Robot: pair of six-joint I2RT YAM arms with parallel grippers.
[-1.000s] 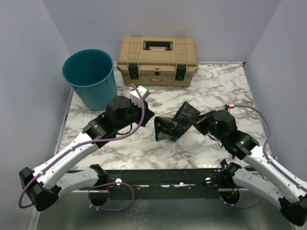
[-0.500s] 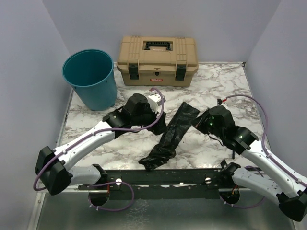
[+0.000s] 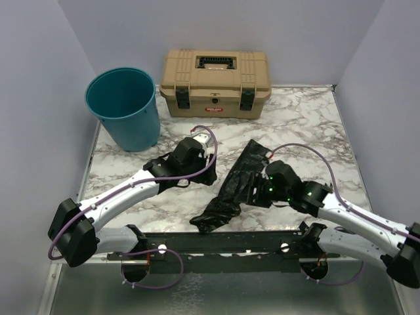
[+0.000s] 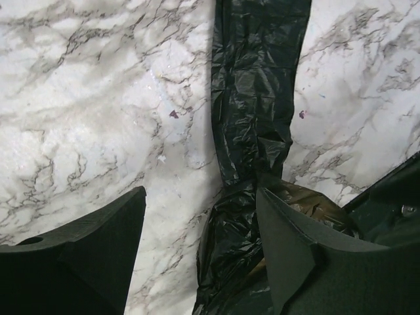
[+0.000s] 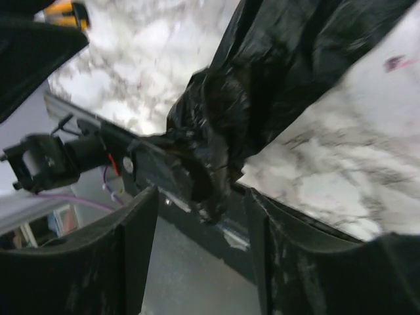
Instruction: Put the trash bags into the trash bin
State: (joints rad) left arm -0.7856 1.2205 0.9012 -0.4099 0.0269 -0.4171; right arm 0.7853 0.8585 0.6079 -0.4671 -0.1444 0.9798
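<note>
Top external view: bag flat on marble, both grippers spread

Shows the trash bag [image 3: 237, 182] stretched as a long wrinkled strip on the marble table [image 3: 308, 118], its near end lying at the near edge by the metal rail [image 3: 262, 240]. Places the trash bin [image 3: 125, 108] upright at far left, well apart from the bag, with the tan toolbox [image 3: 215, 82] just right of it. Catches the left gripper [image 3: 207, 174] just left of the strip, fingers wide over bare marble, bag beside one finger. Catches the right gripper [image 3: 252, 191] at the strip's right side, fingers apart, crumpled film between them, unpinched.
</note>
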